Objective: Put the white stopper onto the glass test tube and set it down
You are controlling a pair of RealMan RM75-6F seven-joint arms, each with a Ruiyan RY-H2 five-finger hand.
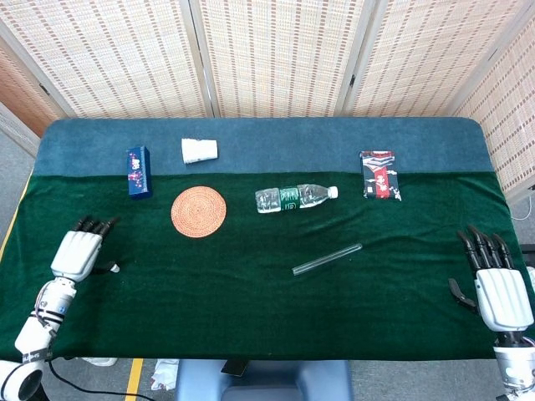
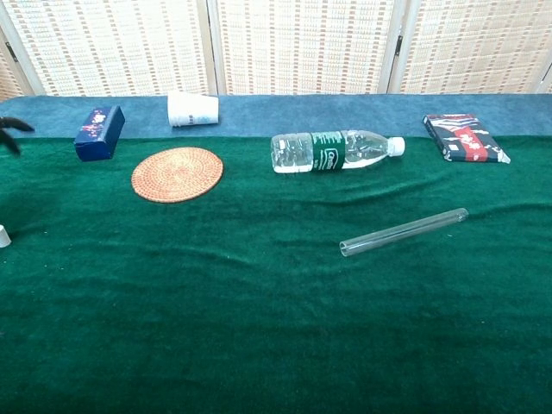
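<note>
The glass test tube (image 1: 327, 258) lies on its side on the green cloth of the counter (image 1: 251, 317), right of centre and toward the front edge. The white stopper (image 1: 114, 267) sits near the left edge, just beside the left hand (image 1: 76, 253), whose fingers (image 1: 94, 225) are partly curled and hold nothing. The right hand (image 1: 500, 288) rests at the right edge, fingers spread and released. A water bottle (image 2: 335, 150) lies behind the tube; its green label's print is too small to read.
</note>
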